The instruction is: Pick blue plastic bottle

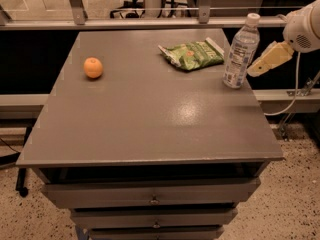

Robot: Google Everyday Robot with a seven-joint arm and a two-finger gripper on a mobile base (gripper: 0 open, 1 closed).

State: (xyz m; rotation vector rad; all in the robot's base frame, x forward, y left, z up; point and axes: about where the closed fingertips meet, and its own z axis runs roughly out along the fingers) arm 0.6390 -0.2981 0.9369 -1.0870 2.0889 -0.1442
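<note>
The blue plastic bottle (241, 51) stands upright near the table's right edge. It is clear, with a white cap and a pale label. My gripper (259, 67) is just to the right of the bottle, off the table's right edge, at about the height of the label. Its pale yellow tip points left toward the bottle and stops a short way from it. The white arm (305, 29) reaches in from the upper right. The gripper holds nothing that I can see.
A green snack bag (192, 54) lies just left of the bottle. An orange (93, 67) sits at the left of the grey table (150, 124). Drawers are below the front edge. A rail runs behind the table. A cable hangs at the right.
</note>
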